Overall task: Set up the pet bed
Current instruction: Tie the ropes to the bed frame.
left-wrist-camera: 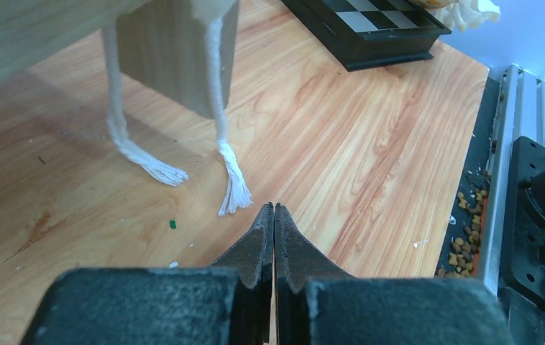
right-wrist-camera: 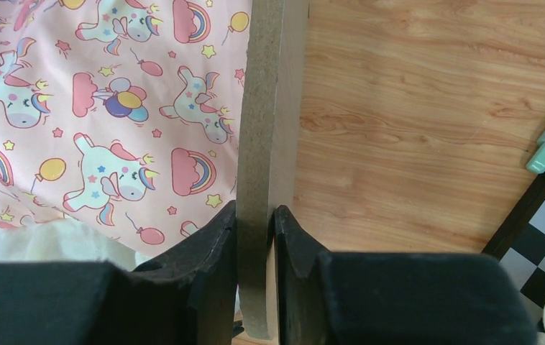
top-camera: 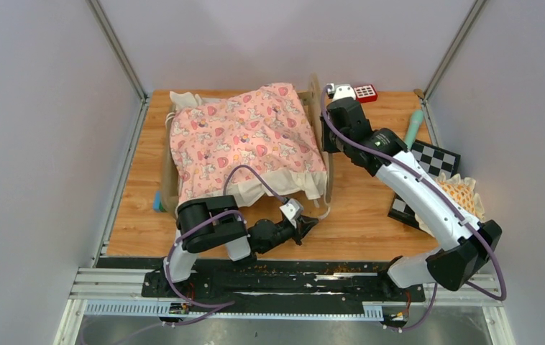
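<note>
R gripper [right-wrist-camera: 255, 212] pinches pet bed [right-wrist-camera: 269, 93] panel; L gripper [left-wrist-camera: 275, 210] closed.

The left pincer [left-wrist-camera: 275, 210], tips together, near two frayed white cords [left-wrist-camera: 234, 181] below the pet bed [left-wrist-camera: 176, 50].

Pale grey walls [top-camera: 32, 144], wood-grain tabletop [top-camera: 370, 212] — black rail [top-camera: 291, 277] at near edge

pet bed [top-camera: 169, 176] sits left of centre on the table [top-camera: 370, 208], toward the far side. Light-wood frame, mostly covered. Pink unicorn-print quilt [top-camera: 244, 136] is draped over the top, rumpled, with its cream ruffle hanging over the near side (mattress hidden under it). Right end board [right-wrist-camera: 269, 108] stands upright, quilt against its left face. Two white tasselled cords [left-wrist-camera: 230, 183] hang at the near-right corner, tassels reaching the table.
</note>
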`<action>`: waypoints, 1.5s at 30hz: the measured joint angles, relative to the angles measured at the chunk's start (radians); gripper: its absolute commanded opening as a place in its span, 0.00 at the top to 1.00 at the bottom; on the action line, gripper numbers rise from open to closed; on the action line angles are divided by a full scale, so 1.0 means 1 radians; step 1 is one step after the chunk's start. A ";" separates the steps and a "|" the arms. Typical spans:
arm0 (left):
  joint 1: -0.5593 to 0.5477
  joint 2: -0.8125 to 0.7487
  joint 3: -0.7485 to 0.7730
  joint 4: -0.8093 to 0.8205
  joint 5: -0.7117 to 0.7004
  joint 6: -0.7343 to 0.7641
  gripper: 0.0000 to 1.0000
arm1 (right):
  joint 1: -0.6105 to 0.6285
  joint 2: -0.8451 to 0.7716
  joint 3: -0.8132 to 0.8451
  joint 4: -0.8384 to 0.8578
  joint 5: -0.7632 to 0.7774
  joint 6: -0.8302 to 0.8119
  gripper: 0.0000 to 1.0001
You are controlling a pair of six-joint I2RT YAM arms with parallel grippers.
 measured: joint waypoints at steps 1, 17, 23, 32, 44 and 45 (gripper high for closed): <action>-0.001 0.001 -0.001 0.000 0.002 0.001 0.88 | -0.006 0.009 -0.004 0.006 -0.006 0.000 1.00; -0.007 0.043 0.035 0.001 -0.352 0.092 0.41 | -0.015 0.009 -0.021 0.030 -0.101 0.053 1.00; -0.009 0.086 0.118 0.001 -0.403 0.174 0.25 | -0.015 0.000 -0.020 0.013 -0.129 0.077 1.00; -0.006 0.142 0.170 0.001 -0.438 0.209 0.29 | -0.016 -0.014 0.008 -0.007 -0.166 0.079 1.00; 0.019 0.214 0.262 -0.006 -0.388 0.195 0.44 | -0.021 -0.030 0.027 -0.021 -0.211 0.099 1.00; 0.027 0.216 0.269 -0.006 -0.382 0.203 0.48 | -0.021 -0.035 0.027 -0.025 -0.216 0.103 1.00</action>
